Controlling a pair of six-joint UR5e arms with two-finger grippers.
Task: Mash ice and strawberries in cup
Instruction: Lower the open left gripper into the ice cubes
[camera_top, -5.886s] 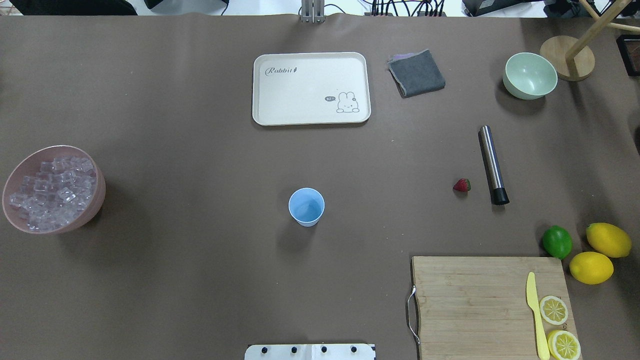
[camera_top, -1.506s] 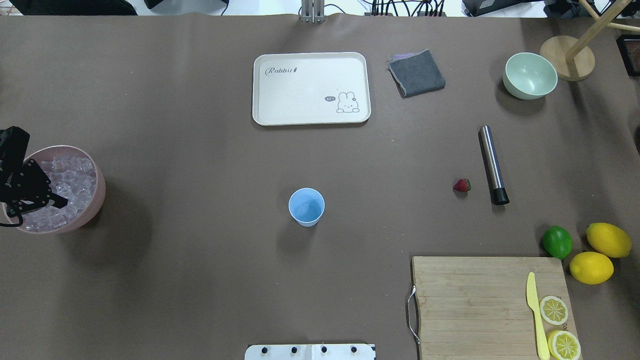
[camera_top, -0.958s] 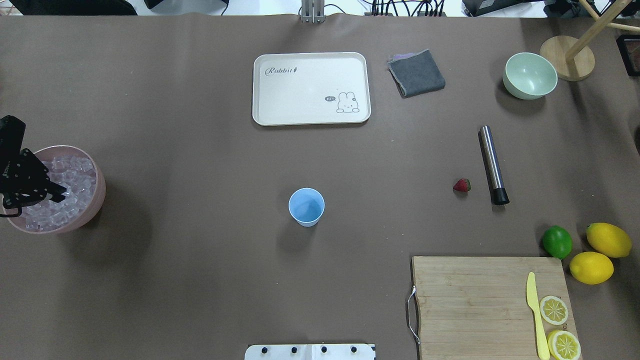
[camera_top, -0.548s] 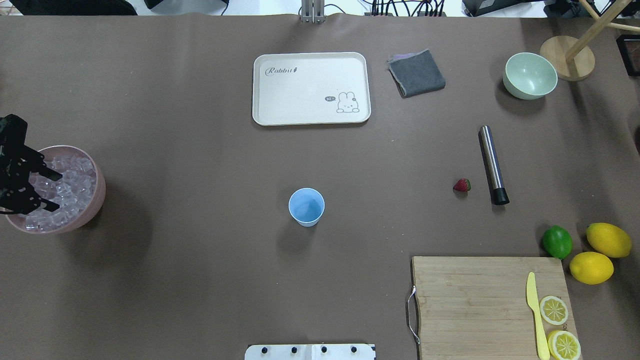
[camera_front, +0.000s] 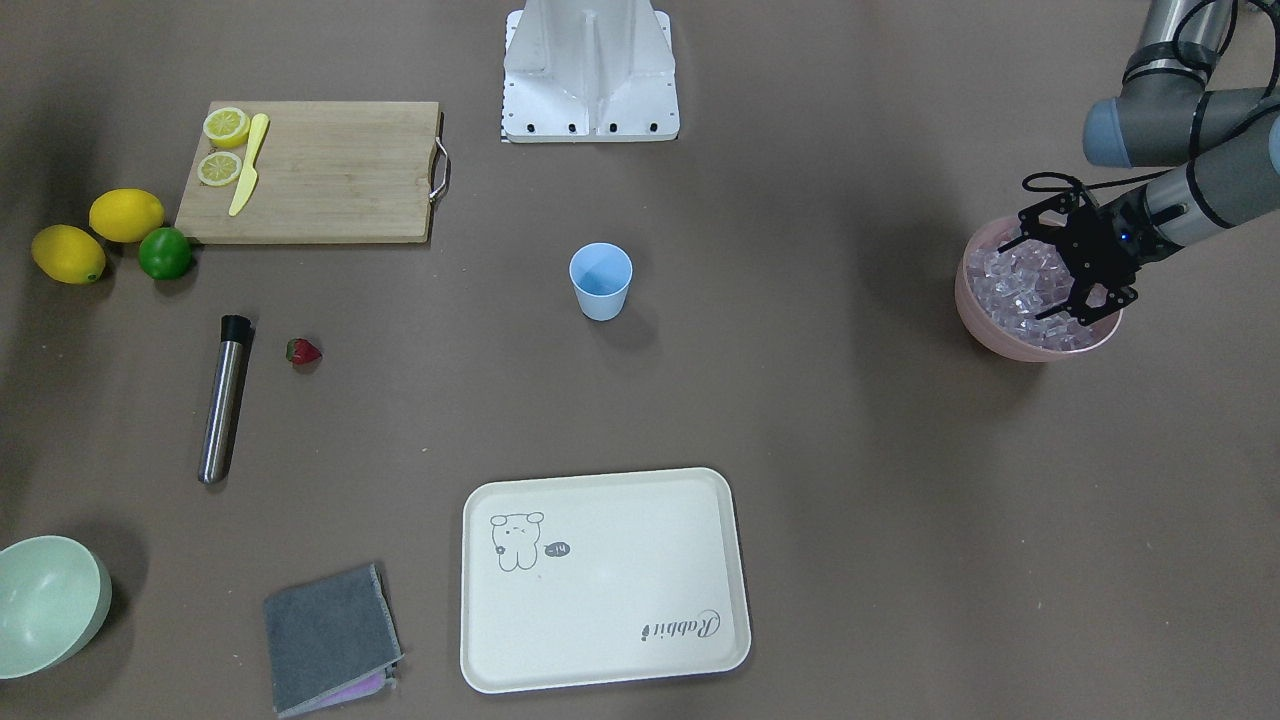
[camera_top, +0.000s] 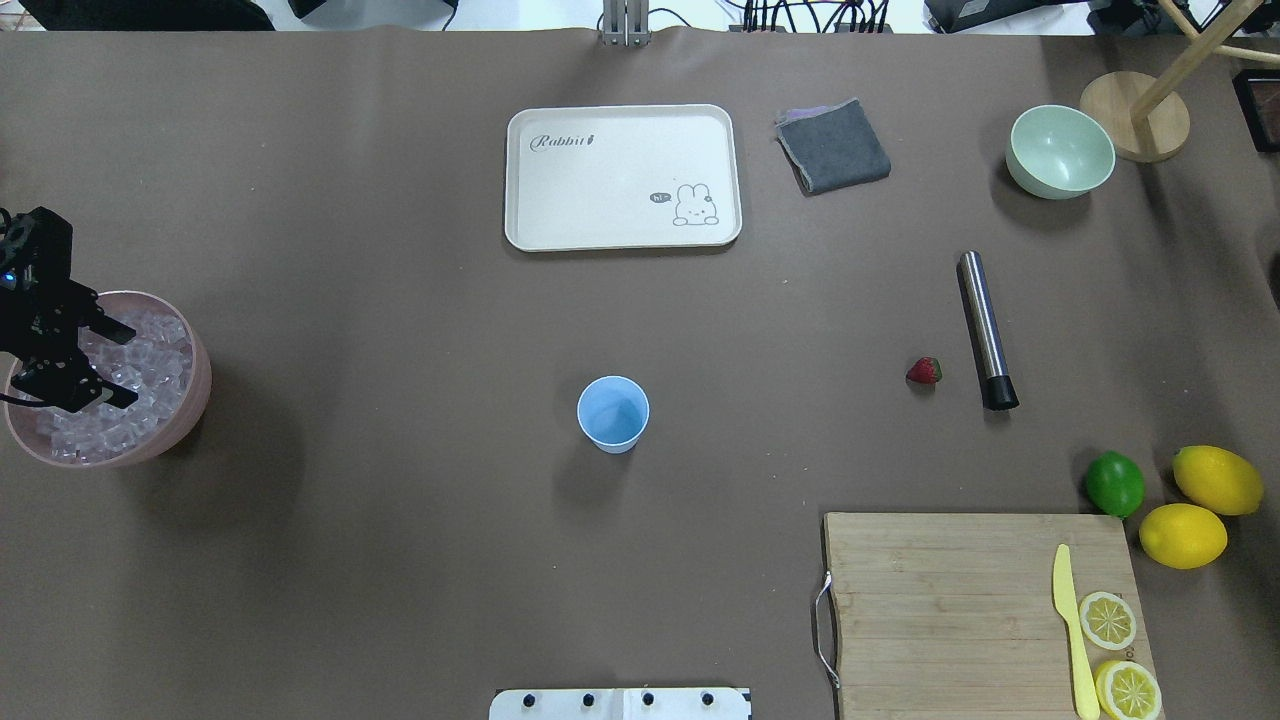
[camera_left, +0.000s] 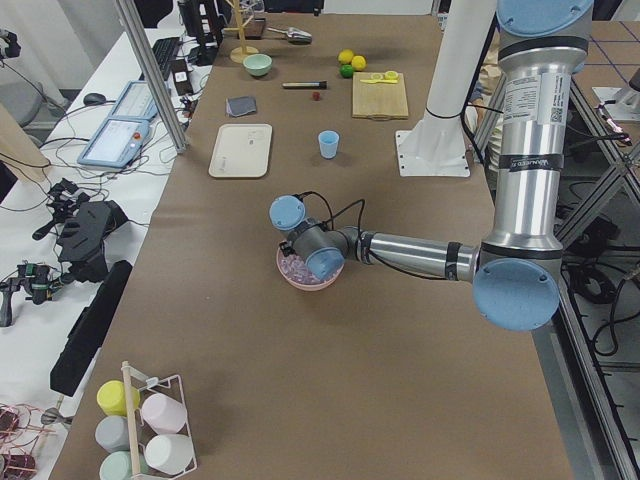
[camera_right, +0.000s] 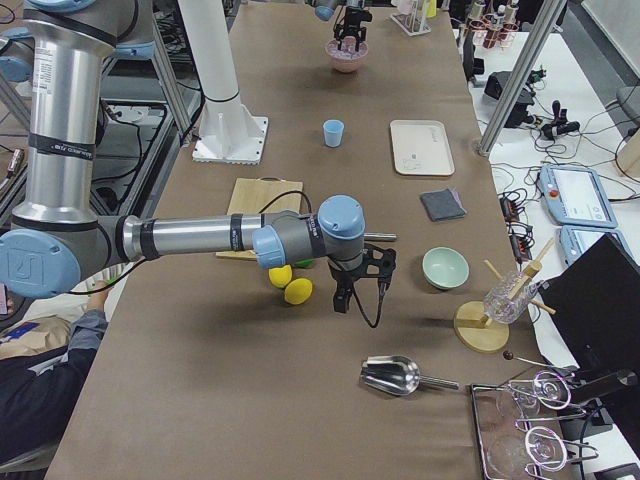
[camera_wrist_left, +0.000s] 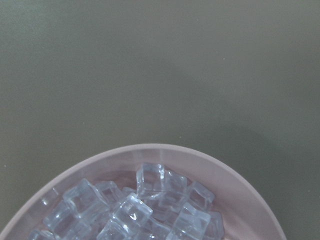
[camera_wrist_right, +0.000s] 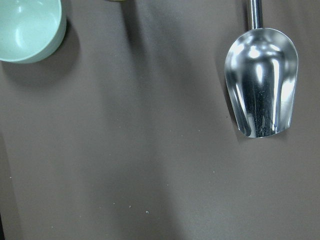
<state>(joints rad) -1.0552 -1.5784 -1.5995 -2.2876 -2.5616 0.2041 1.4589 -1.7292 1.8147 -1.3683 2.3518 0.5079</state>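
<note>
- Ice (camera_top: 160, 345): clear, glassy cubes, many alike, heaped in the pink bowl (camera_top: 200, 385) far out on the robot's left side of the counter (camera_top: 400, 330). In the left wrist view the pile sits close under the rim.
- Left claw (camera_top: 132, 370): released, fingers spread wide, tips just above the top cubes. I cannot make out any cube held between them.
- Strawberry (camera_top: 923, 371): 1 small red fruit with a green top, lying on bare counter just beside the black tip of the steel rod (camera_top: 985, 325), not touching it.
- Cup (camera_top: 612, 413): light blue, tapered, upright, standing alone mid-counter; its inside shows plain blue.
- Room: wide bare counter lies between pink bowl and cup, and again between cup and strawberry. The tray (camera_top: 620, 240) is well beyond the cup, and the cutting board (camera_top: 950, 600) sits toward the near right edge.
- Right claw (camera_right: 358, 292): over the counter's far right end, near the metal scoop (camera_wrist_right: 261, 82) and the pale green bowl (camera_wrist_right: 25, 25). Only the side camera shows it, and it is released.
</note>
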